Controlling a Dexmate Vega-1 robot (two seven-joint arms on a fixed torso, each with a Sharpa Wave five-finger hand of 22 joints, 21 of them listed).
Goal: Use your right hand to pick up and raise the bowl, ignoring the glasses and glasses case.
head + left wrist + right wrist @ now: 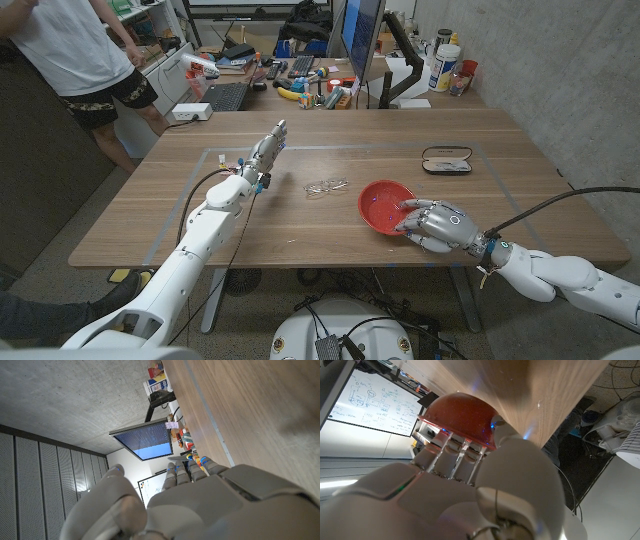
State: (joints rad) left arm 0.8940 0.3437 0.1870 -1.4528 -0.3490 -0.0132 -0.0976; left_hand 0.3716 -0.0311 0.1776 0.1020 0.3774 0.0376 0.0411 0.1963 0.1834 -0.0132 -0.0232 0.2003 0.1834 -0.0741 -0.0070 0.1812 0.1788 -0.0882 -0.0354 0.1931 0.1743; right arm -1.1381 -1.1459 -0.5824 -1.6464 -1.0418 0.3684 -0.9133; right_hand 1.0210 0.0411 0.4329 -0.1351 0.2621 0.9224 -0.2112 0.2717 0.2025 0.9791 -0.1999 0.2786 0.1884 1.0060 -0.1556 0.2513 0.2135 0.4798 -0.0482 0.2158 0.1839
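A wooden table (300,215) is sitting before a cluttered desk (300,80); glasses (326,185) and case (446,160) are lying clear of the red bowl (383,205), whose rim the right hand (437,224) is pinching, while the left hand (266,150) is waiting, fingers pressed together.

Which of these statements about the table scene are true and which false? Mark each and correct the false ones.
1. The right robot hand is at the bowl's rim. True.
2. The bowl is blue. False: it is red.
3. The glasses lie between the bowl and the left robot hand. True.
4. The case is shut. False: it lies open.
5. The left robot hand holds the glasses. False: it holds nothing, apart from them.
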